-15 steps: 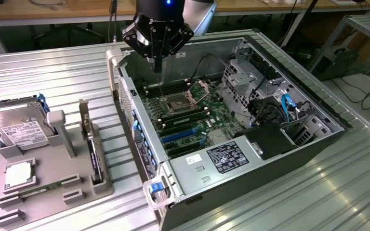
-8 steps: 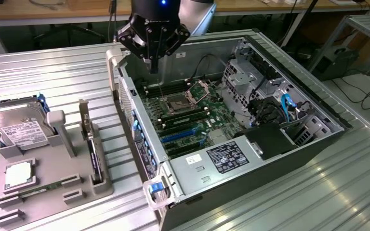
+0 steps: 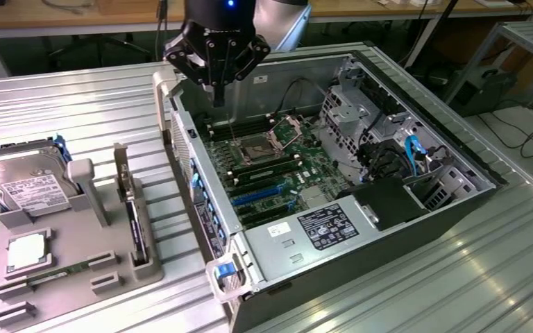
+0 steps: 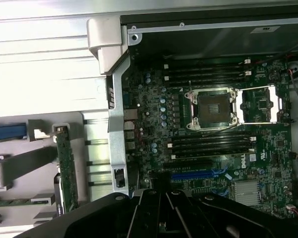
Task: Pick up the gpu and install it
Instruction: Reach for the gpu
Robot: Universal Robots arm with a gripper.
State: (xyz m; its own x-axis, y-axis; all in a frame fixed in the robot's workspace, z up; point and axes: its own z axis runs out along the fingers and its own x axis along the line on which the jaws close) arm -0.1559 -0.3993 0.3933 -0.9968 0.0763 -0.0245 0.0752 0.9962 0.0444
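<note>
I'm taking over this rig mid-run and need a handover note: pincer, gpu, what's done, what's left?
Pincer: shut, holding nothing, above the open computer case.
Gpu: standing on edge in the grey holder tray at the exterior view's left, untouched.
Done: nothing yet.
Left: picking up the gpu and seating it in a motherboard slot.

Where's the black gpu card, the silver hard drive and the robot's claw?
thin flat black gpu card (image 3: 137, 229): exterior view, on its dark body.
boxy silver hard drive (image 3: 28, 189): exterior view, on its white label.
black claw (image 3: 218, 97): exterior view, at its shut fingertips.
</note>
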